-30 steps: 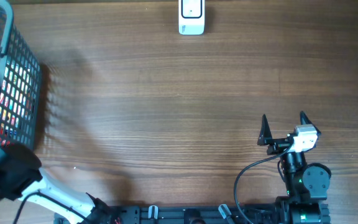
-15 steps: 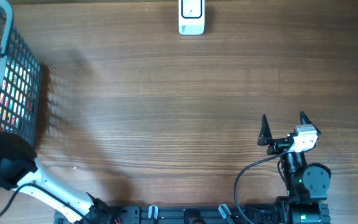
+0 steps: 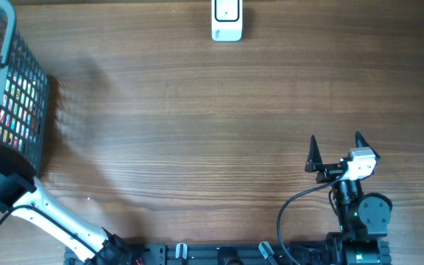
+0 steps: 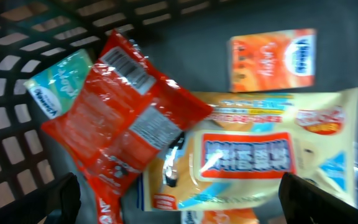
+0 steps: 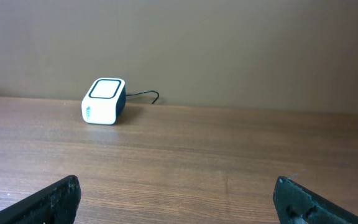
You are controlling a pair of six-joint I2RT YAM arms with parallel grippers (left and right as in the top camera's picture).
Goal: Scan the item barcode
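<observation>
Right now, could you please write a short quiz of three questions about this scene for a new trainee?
1. Fill in: the left tool hangs open over packets inside the ____.
2. True or false: the right tool holds a packet.
3. The white scanner stands: A beside the right tool, B at the table's far edge, C under the left tool.
Key: 1 basket; 2 false; 3 B.
</observation>
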